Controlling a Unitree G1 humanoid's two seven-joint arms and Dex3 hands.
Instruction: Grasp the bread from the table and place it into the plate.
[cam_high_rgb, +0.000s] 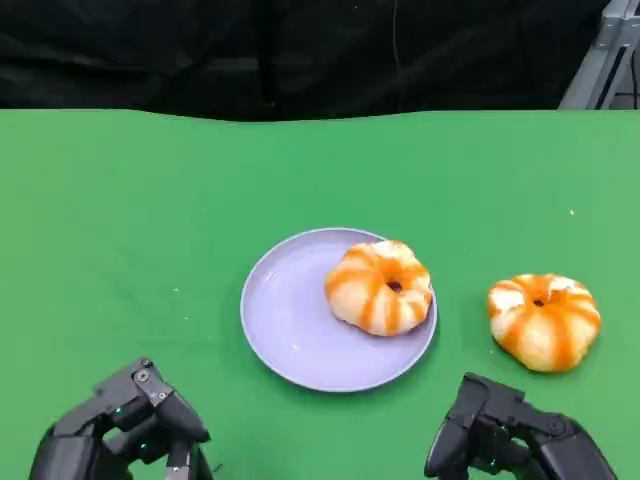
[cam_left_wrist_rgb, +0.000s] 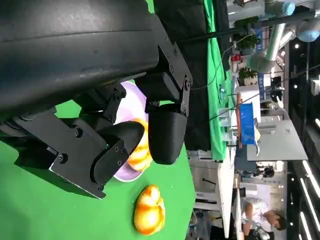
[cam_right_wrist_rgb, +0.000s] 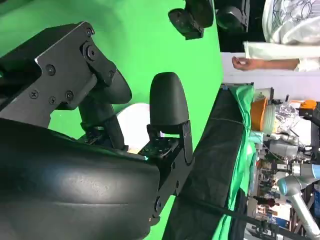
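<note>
Two breads, one plate, green table (cam_high_rgb: 120, 220).
One bread (cam_high_rgb: 380, 286) lies in the lilac plate (cam_high_rgb: 285, 320); second bread (cam_high_rgb: 544, 320) on the table beside it. Left hand (cam_high_rgb: 125, 425) and right hand (cam_high_rgb: 510, 440) released, empty. Right wrist view adds a person's hand (cam_right_wrist_rgb: 242, 63).

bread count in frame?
2. One bread sits on the plate, toward its right side. The other bread lies on the green table right of the plate. Nothing looks hidden.

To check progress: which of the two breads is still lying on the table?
The bread near the right hand; the other bread rests inside the plate.
</note>
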